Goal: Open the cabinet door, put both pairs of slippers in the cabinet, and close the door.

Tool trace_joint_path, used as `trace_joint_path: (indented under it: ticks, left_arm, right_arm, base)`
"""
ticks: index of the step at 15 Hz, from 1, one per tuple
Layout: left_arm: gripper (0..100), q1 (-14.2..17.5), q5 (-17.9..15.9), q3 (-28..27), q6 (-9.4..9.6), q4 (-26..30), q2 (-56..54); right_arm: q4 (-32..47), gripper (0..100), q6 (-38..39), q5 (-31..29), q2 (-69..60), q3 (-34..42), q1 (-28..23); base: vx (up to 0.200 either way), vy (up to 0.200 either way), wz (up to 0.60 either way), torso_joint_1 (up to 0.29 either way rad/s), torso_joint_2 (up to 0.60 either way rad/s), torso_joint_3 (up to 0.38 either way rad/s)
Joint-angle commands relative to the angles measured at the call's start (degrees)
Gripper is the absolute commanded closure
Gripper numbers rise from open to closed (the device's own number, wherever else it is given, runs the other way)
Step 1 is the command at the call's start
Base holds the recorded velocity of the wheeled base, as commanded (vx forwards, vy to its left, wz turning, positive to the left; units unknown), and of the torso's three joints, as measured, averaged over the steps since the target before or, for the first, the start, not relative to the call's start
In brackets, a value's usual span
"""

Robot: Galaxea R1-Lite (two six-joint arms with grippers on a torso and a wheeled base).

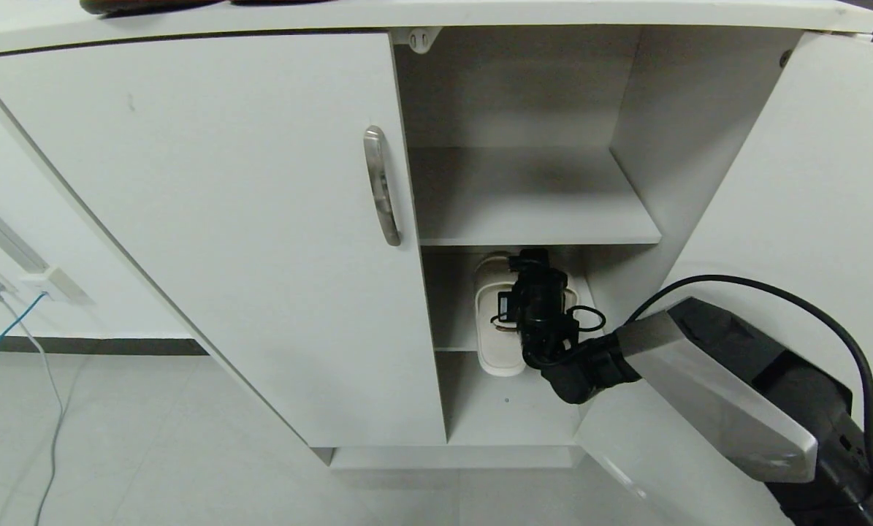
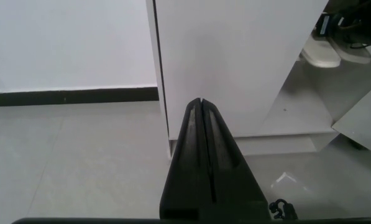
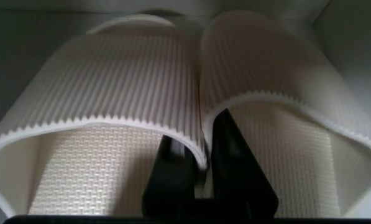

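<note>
The white slippers (image 1: 493, 336) lie side by side, toes inward, on the lower shelf (image 1: 451, 342) in the right half of the cabinet (image 1: 626, 95), with their heels poking out past the shelf's front edge. The right gripper (image 1: 532, 276) reaches into that compartment and is clamped on the pair. In the right wrist view one finger sits inside each of the white slippers (image 3: 110, 99), pinching the two adjoining strap edges together. The main risk lies in letting go. With the heels overhanging, a release here could let the pair tip off the shelf onto the cabinet's bottom board or the floor (image 1: 151, 438). Heels that stick out would also likely catch the open door (image 1: 809, 219) when it is swung shut. The fingers sit deep under the straps, so pulling back before they part fully could drag one or both slippers out of the compartment. The arm also passes close by the open door's inner face, and a careless withdrawal might knock it. The left gripper (image 2: 201, 107) hangs low over the floor in front of the closed door (image 1: 224, 219), its fingers pressed together on nothing, well apart from the slippers. A dark thing (image 1: 151, 4) lies on the cabinet top, cut off by the frame, and whether it is the second pair cannot be told.
</note>
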Motion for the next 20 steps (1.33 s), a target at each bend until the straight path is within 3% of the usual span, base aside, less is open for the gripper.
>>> trace_joint_path:
  ticks: [1, 4, 8, 9, 17, 20]
  left_arm:
    - [100, 0.02, -0.02, 0.0, 0.0, -0.01, 0.05]
    - [100, 0.02, -0.02, 0.0, -0.09, -0.01, 0.05]
    - [100, 0.02, 0.33, 0.0, -0.09, -0.01, 0.05]
    - [100, 0.02, 0.33, 0.0, -0.09, -0.01, 0.05]
    - [100, 0.02, 0.33, 0.0, -0.09, -0.01, 0.05]
    - [100, 0.02, 0.33, 0.0, -0.09, -0.01, 0.05]
  right_arm:
    - [1.18, 100, 0.0, 0.08, 1.25, -3.5, -0.17]
    - [4.26, 100, 0.0, 0.17, 3.28, -8.16, -0.44]
    - [4.79, 100, 0.0, 0.08, 3.98, -8.77, -0.44]
    - [4.7, 0, 0.09, 0.0, 3.89, -8.68, -0.44]
    - [0.13, 0, 0.26, -0.27, -2.61, 4.06, 0.44]
    - [-6.02, 0, 0.26, -0.35, -8.76, 16.54, 2.02]
  base:
    - [0.0, 0.0, 0.0, 0.0, 0.0, 0.0]
    - [0.0, 0.0, 0.0, 0.0, 0.0, 0.0]
    - [0.0, 0.0, 0.0, 0.0, 0.0, 0.0]
    - [0.0, 0.0, 0.0, 0.0, 0.0, 0.0]
    - [0.0, 0.0, 0.0, 0.0, 0.0, 0.0]
    - [0.0, 0.0, 0.0, 0.0, 0.0, 0.0]
